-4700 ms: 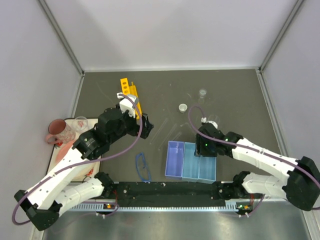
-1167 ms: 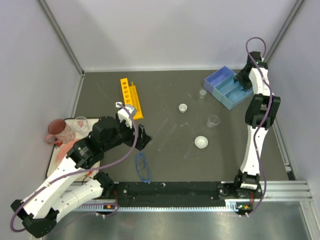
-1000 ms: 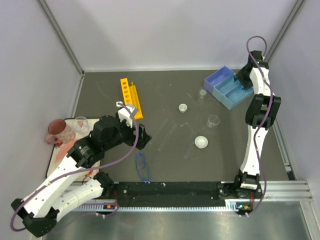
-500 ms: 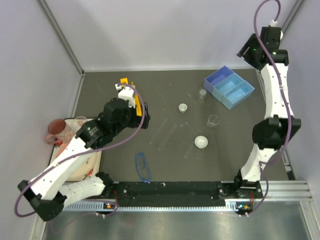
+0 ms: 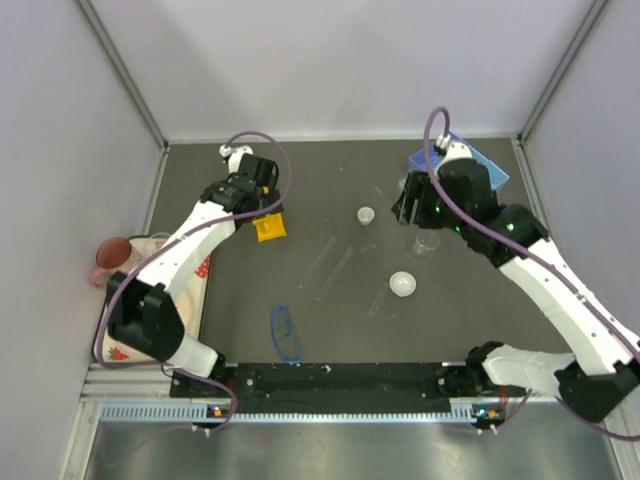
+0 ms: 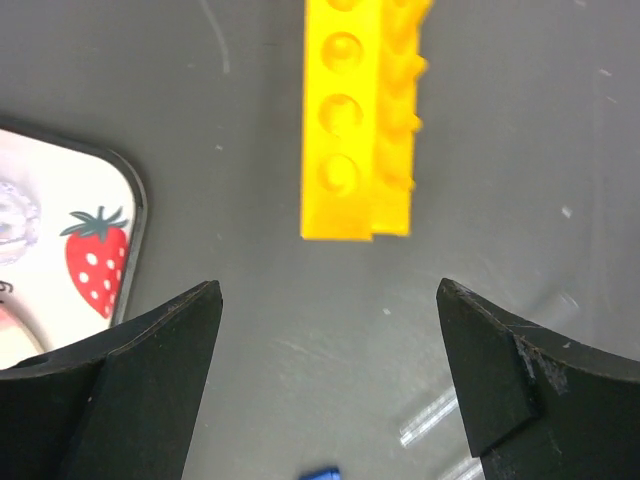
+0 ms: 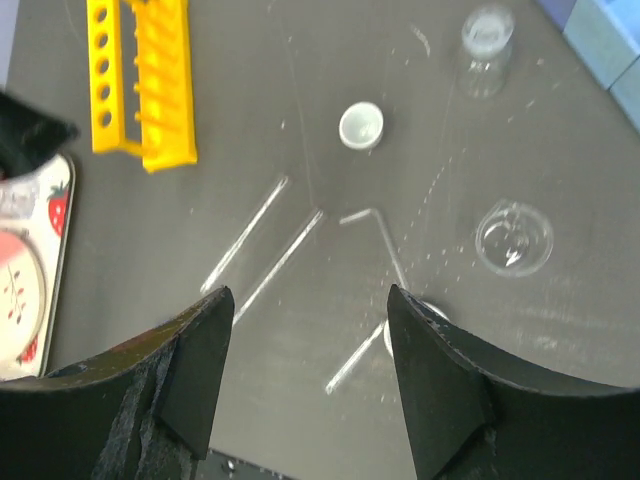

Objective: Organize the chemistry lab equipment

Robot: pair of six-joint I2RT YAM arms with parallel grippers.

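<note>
L tool point(image 6: 328, 292) spread wide, empty, over yellow rack point(image 6: 355, 130) at 10 o'clock on bench point(image 5: 320, 190); gripping only its end could swing it askew. Thin tubes point(image 7: 245, 235) lie flat mid-bench below R tool point(image 7: 308, 297), also spread, empty: likely to roll or crack. Beaker point(image 7: 514, 238) toward 3 o'clock risks a knock.

Yellow rack point(image 5: 267, 227), tubes point(image 5: 340, 272), dishes point(image 5: 366, 215), beakers point(image 5: 427, 243) and goggles point(image 5: 286, 333) lie scattered; blue tray point(image 5: 493, 172) back right.

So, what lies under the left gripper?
A yellow holed plastic tube rack on the dark table. From above, the left arm covers everything except its near end.
</note>
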